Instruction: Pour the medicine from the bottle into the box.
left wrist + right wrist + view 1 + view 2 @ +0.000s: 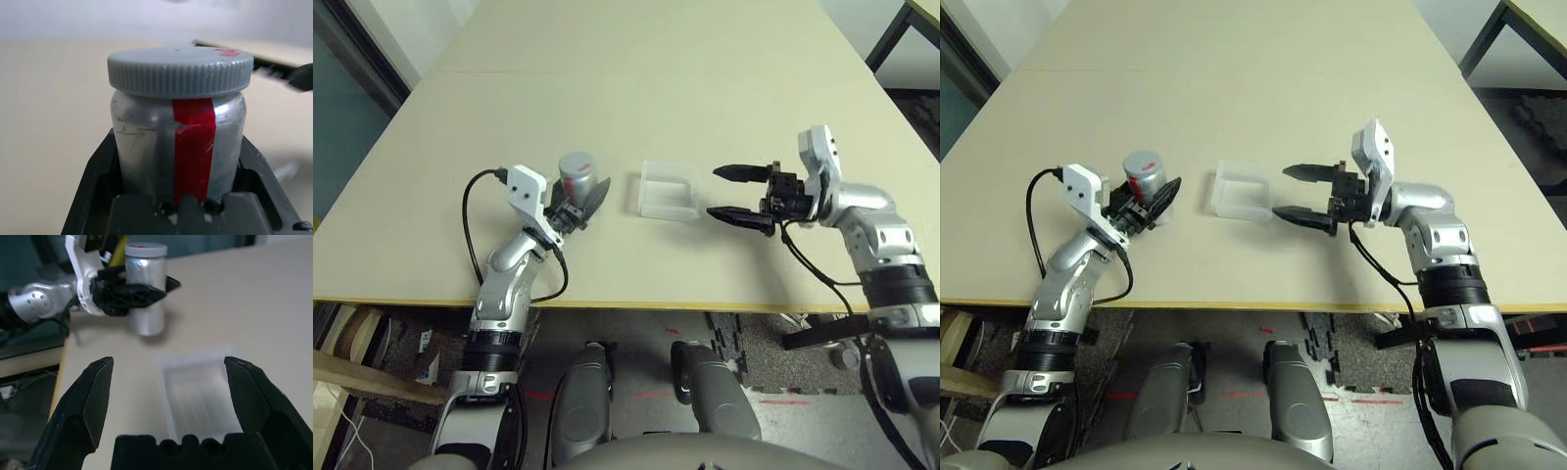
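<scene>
**Operator:** Holding the bottle (pixel 576 179) in my left gripper (pixel 579 203) now; the two black fingers are closed against its silver sides, low on the body, and it is held upright above the table (pixel 636 88) with the grey cap (pixel 180 68) screwed on.

**Observer:** And the other arm?

**Operator:** My right gripper (pixel 734 196) is spread wide and has nothing in it. It hovers just beside the box (pixel 668 192), on the side away from the bottle, fingertips pointing at the box's near wall.

**Observer:** Where is the bottle relative to the box?

**Operator:** Near it, on the left side, with a strip of bare tabletop between them. They are not touching.

**Observer:** Any medicine in the box?

**Operator:** None that I can see. The right wrist view looks straight into the clear tray and it looks bare, though a pellet that small could escape me.

**Observer:** So how far along are we?

**Operator:** Early, I'd judge. The bottle is gripped and lifted, nothing more. Left to do: get the cap off, probably with my right gripper, then tilt the bottle over the box and pour.
</scene>
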`<state>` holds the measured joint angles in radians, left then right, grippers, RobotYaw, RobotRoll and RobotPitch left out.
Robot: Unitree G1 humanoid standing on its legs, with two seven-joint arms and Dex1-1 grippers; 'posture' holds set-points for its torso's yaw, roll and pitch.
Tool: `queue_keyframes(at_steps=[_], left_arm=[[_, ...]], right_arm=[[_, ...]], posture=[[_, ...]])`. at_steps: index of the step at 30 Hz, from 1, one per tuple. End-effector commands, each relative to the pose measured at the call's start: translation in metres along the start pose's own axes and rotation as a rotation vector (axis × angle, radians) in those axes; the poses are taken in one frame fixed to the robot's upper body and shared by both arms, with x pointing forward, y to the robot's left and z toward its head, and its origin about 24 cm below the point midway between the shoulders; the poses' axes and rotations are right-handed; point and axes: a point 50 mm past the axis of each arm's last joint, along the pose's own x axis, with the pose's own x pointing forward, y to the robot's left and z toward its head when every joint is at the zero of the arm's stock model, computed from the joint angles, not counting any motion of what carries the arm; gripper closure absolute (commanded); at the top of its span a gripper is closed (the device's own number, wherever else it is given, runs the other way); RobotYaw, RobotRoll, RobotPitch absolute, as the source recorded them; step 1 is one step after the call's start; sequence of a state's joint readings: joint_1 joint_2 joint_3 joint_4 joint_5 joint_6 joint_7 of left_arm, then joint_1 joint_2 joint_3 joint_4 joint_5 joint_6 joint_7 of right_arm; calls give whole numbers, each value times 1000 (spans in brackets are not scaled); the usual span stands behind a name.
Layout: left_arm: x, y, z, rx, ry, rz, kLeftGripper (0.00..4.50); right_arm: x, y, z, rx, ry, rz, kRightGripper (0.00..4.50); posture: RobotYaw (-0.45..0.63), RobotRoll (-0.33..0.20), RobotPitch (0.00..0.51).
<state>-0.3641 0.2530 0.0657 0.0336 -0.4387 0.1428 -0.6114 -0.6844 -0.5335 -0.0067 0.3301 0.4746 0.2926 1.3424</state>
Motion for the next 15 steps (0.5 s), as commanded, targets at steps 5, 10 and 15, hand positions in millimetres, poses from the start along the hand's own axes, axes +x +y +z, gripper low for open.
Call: queue_keyframes(at_steps=[5, 10, 15], left_arm=[[16, -14, 8, -86, -13, -121, 1787], [23, -18, 9, -90, -9, -162, 1787], [27, -23, 7, -86, 1, -201, 1787]], right_arm=[[31, -6, 23, 26, -26, 74, 0], [50, -14, 31, 15, -24, 62, 0], [64, -19, 33, 10, -21, 60, 0]], posture=[[-32, 0, 131], [-38, 0, 127], [-43, 0, 125]])
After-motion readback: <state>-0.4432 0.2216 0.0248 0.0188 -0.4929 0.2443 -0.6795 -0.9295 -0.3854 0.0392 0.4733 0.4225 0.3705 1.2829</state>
